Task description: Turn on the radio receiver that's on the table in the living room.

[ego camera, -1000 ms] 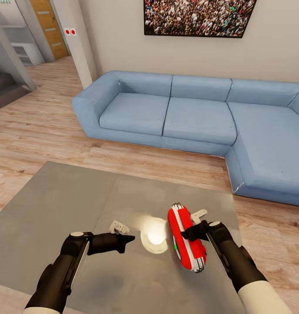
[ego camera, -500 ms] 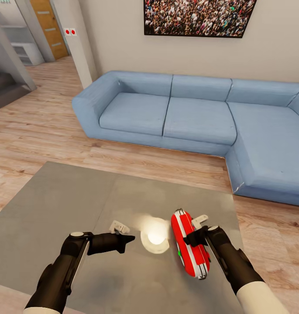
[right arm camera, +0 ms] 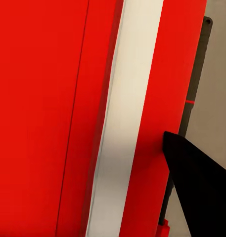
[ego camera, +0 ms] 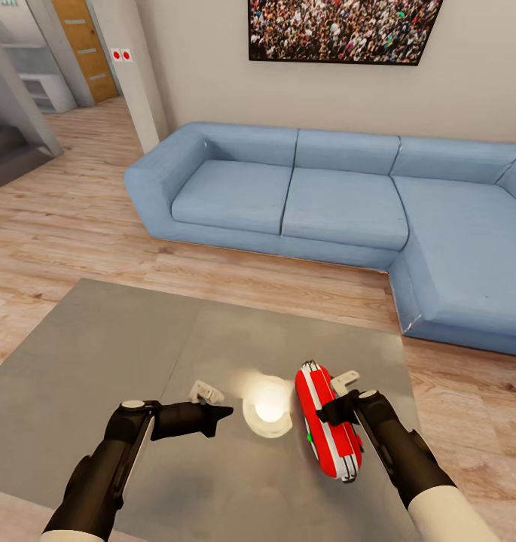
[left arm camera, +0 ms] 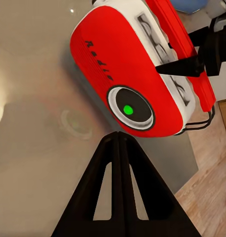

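Observation:
The red radio receiver (ego camera: pixel 329 429) with white stripe trim stands on its edge on the glossy grey table (ego camera: pixel 99 354), near the right end. Its round dial with the green light (left arm camera: pixel 128 109) faces my left gripper (left arm camera: pixel 117 137), which is shut and points at the dial from a short distance without touching it. In the head view the left gripper (ego camera: pixel 218 415) hovers left of the radio. My right gripper (ego camera: pixel 327 410) is open, its fingers spread at the radio's top handle; up close its black finger (right arm camera: pixel 192 187) touches the red shell (right arm camera: pixel 53 118).
A bright lamp reflection (ego camera: pixel 267 406) lies on the table top between the grippers. The blue L-shaped sofa (ego camera: pixel 325 203) stands beyond the table, under the crowd picture (ego camera: pixel 340 30). The table's right edge (ego camera: pixel 410 399) is close to the radio. Wood floor surrounds the table.
A second ago the radio sat slightly further left; it has slid right and nearer with the right gripper against it. In the last half second nothing moved. The left arm stayed put.

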{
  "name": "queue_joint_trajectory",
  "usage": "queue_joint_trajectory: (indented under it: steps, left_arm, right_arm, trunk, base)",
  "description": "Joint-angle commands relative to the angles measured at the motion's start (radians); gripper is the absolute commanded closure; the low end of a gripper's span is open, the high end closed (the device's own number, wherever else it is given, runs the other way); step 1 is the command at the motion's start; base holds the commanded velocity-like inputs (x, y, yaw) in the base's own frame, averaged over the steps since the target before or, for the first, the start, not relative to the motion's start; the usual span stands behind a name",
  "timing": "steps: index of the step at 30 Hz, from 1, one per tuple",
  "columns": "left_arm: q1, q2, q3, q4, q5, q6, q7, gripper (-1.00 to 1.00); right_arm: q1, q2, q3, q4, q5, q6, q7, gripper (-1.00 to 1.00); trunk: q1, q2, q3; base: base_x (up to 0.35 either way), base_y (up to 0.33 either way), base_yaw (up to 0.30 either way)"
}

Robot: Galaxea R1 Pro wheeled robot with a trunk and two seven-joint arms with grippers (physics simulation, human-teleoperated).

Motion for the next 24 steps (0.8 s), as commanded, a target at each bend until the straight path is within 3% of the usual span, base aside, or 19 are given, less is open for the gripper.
queue_joint_trajectory:
  steps: [1,11,12,24]
  left_arm:
    - [0.0,0.0,0.0,0.0,0.0,0.0,0.0,1.0]
    - [0.0,-0.001,0.0,0.0,0.0,0.001,0.0,1.0]
    - [0.0,-0.002,0.0,0.0,0.0,0.0,0.0,1.0]
    - [0.0,-0.004,0.0,0.0,0.0,0.001,0.0,1.0]
  right_arm:
    - [0.0,0.0,0.0,0.0,-0.001,0.0,0.0,1.0]
    - [0.0,0.0,-0.001,0.0,-0.001,0.0,0.0,1.0]
    - [0.0,0.0,-0.001,0.0,-0.001,0.0,0.0,-1.0]
    - [0.0,0.0,-0.001,0.001,-0.001,0.0,0.0,-1.0]
  trunk:
    - [0.0,0.0,0.0]
    - [0.0,0.0,0.0]
    - [0.0,0.0,0.0]
    - [0.0,0.0,0.0]
  base:
    - [0.0,0.0,0.0]
    - [0.0,0.0,0.0]
    - [0.0,0.0,0.0]
    - [0.0,0.0,0.0]
